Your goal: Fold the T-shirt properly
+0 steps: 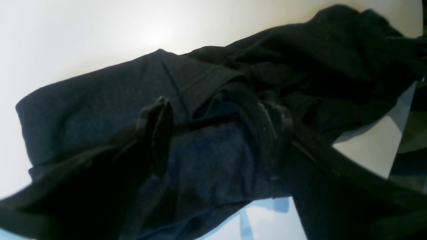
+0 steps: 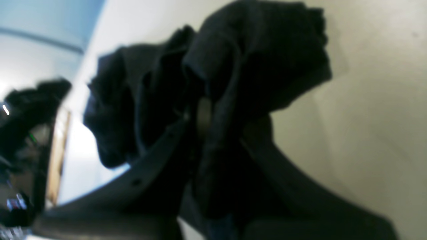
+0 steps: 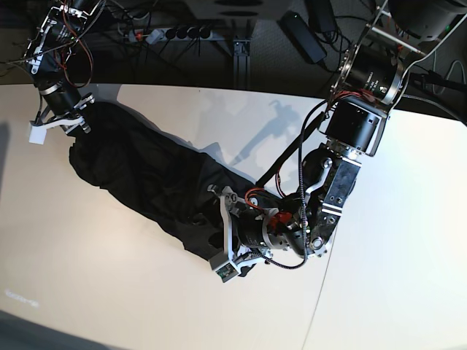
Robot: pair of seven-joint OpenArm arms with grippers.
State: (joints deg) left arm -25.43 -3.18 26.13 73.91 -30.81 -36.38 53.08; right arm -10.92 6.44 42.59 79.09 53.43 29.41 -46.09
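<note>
Shirt lay in a long black bunch across the pale table, running from the far corner by my right gripper down toward my left gripper. My right fingers had the cloth pinched between them: from that wrist, dark folds bulged out above the pressed-together jaws and hung round them. At the other end, my left fingers were spread wide, both fingertips held in the air above the fabric, with cloth lying loose between the two. Nothing was gripped there. From overhead, the left arm bent low over the table with its gripper hovering above the shirt's near end. Creases ran lengthwise through the whole bunch, and no print showed on the fabric.
</note>
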